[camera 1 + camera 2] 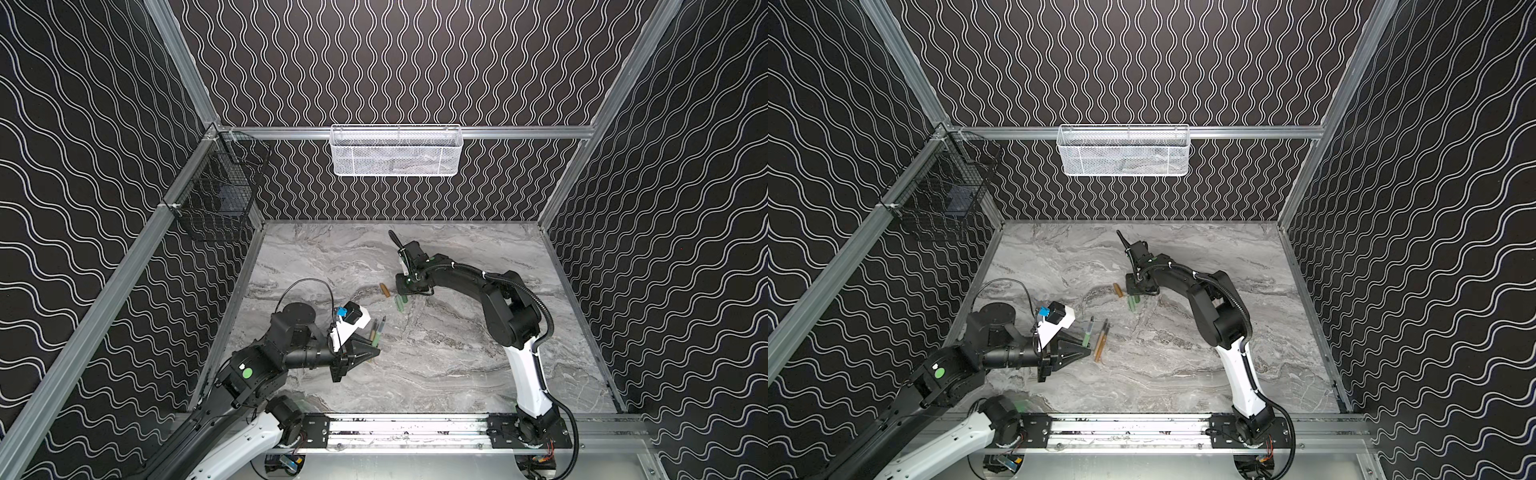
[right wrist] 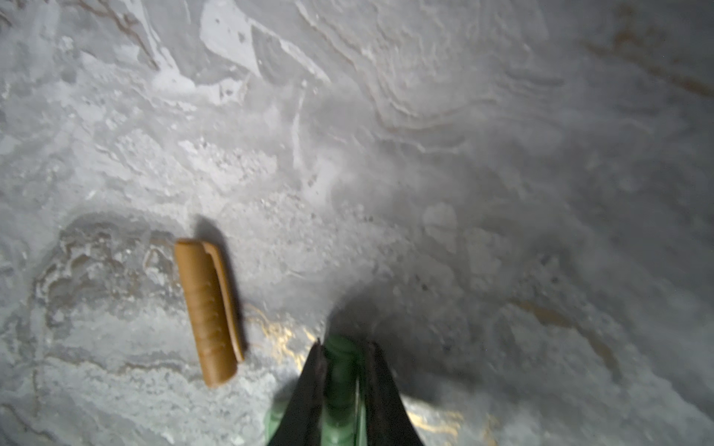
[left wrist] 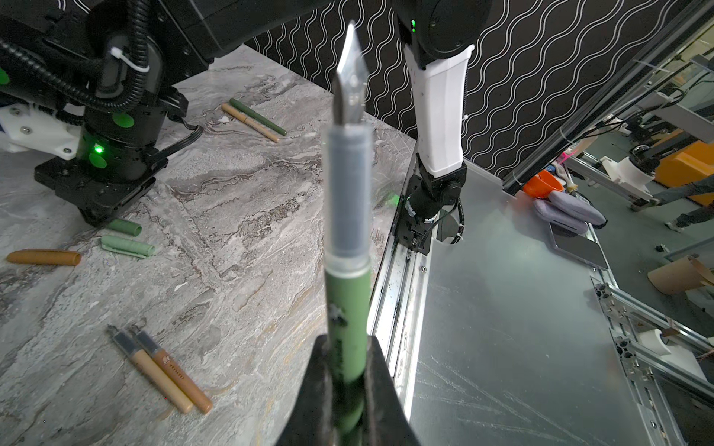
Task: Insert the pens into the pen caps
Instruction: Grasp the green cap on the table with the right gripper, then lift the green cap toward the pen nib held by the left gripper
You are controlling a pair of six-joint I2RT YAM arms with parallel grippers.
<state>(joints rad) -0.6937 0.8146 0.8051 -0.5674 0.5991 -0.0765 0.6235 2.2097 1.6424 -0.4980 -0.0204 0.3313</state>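
My left gripper [image 3: 346, 341] clamped on a green pen [image 3: 347, 301], my right gripper [image 2: 343, 347] pinched around a green cap [image 2: 340, 372]

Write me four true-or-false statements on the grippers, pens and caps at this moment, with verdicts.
1. The left gripper holds a green pen with its nib bare. True.
2. The right gripper hangs high above the table with nothing between its fingers. False: it is down at the table with a green cap between its fingers.
3. Two tan pens lie side by side on the table, uncapped. True.
4. The tan cap is fitted on a pen. False: it lies alone on the table, beside the right gripper.
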